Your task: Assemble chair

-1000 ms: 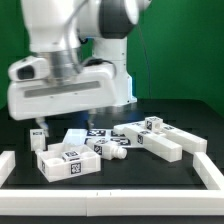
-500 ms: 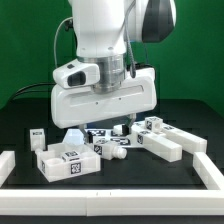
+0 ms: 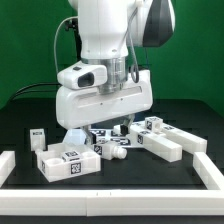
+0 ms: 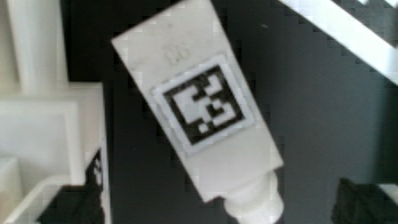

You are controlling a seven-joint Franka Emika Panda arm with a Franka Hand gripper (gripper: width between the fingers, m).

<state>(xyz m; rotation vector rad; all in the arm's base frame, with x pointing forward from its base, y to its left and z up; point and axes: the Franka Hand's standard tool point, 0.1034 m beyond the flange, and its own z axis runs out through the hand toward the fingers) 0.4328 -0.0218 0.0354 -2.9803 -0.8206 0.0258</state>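
Swung in from the 9 o'clock side of the exterior view and lowered, the white robot arm is now poised over the loose chair parts on the black bench (image 3: 150, 178). Its hand (image 3: 113, 126) is spread to full width and nothing is held. Directly beneath it, the wrist view shows a chunky matte-white plastic bar (image 4: 192, 110) lying flat, with a square black-and-white tag and a round peg at one end. The dark fingertips (image 4: 57, 200) flank the peg end, clear of it. The bar's long axis is judged to cross the line between the fingers not quite squarely, so a slight wrist turn is probably needed before closing. In the exterior view this part is the short tagged bar just under the fingers.
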